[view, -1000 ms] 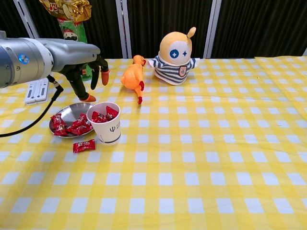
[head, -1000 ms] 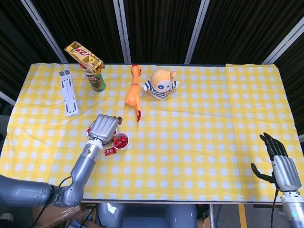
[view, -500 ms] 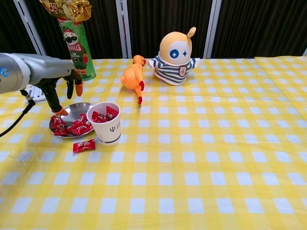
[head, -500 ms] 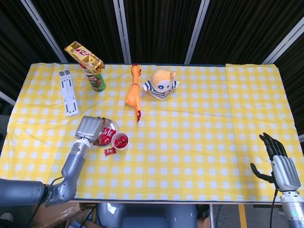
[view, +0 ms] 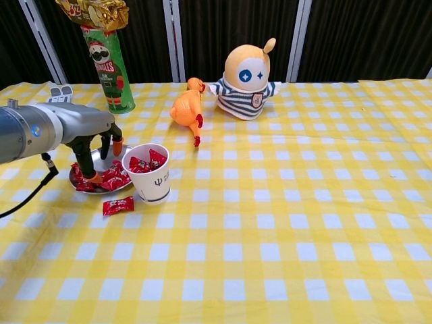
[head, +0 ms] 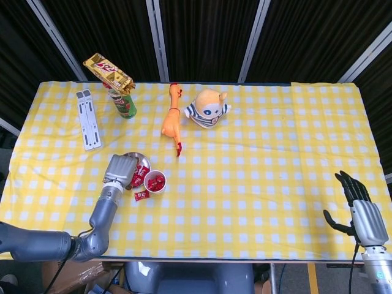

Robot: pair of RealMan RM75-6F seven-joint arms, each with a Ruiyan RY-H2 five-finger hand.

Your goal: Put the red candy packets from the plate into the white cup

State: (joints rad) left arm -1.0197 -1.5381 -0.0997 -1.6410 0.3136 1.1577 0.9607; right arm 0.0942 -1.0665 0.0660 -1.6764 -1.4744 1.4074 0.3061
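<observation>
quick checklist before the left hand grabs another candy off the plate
1. Left hand over the plate, fingers pointing down: ok.
2. Left hand holding nothing: cannot tell, fingertips touch the pile.
3. Red candy packets left on the plate: ok.
4. White cup upright beside the plate, with room: ok.
5. Stray packet lying on the cloth: not ok.
6. Right hand far off at the table edge: ok.

Plate (view: pixel 75 180) left of cup (view: pixel 154 182) (touching); 1 packet (view: pixel 118 205) before both.
</observation>
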